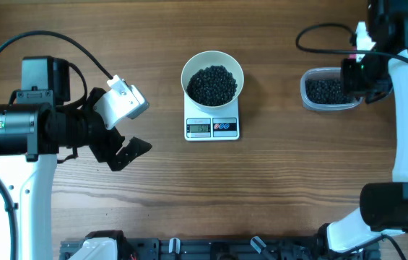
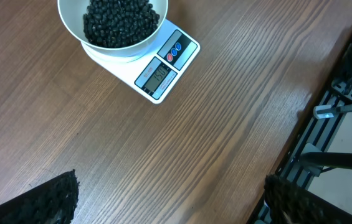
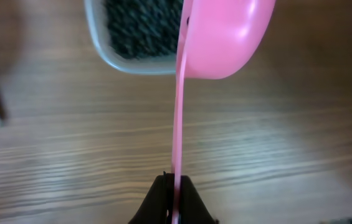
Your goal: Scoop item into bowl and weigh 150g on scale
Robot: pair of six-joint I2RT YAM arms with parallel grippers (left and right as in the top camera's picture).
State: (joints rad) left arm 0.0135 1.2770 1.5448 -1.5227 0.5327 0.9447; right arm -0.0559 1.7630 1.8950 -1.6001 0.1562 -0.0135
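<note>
While the right hand (image 3: pixel 174 184) grips it, the scoop (image 3: pixel 225 37) points tubward.

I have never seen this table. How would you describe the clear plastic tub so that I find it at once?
On the wooden table, find the white scale in the middle and look to its right in the overhead view. There a tub of dark beads stands on the wood. Unlike the round white bowl, also holding beads, it is clear, rounded-rectangular and off the scale.
</note>
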